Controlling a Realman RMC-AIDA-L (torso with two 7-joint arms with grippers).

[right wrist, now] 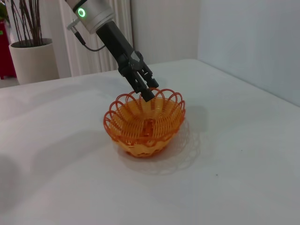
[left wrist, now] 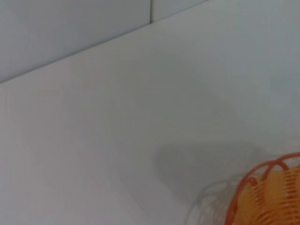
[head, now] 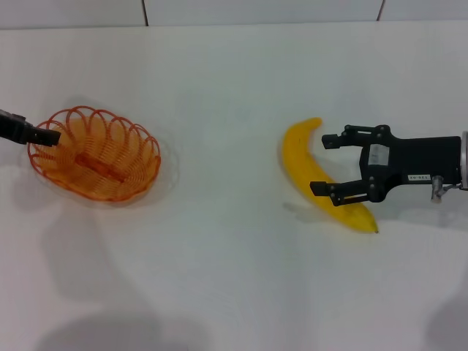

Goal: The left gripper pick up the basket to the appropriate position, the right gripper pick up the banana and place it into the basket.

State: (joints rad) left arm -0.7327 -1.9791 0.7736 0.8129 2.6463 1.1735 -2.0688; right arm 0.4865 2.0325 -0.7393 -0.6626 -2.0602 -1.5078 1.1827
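We see the left gripper [head: 53, 137] open at the rim of the orange wire basket [head: 95, 153]. The right gripper [head: 327, 164], fingers spread, has only one finger over the banana [head: 303, 157]; its white label [head: 417, 177] is unreadable.

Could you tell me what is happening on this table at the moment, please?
Two arms are working with a basket and a banana on a white table. The left tool is at the basket's rim, fingers wide apart, and is not gripping it. The right tool hangs open above the banana, one finger over it and the other off to its right, not yet closed. The basket holds no banana yet.
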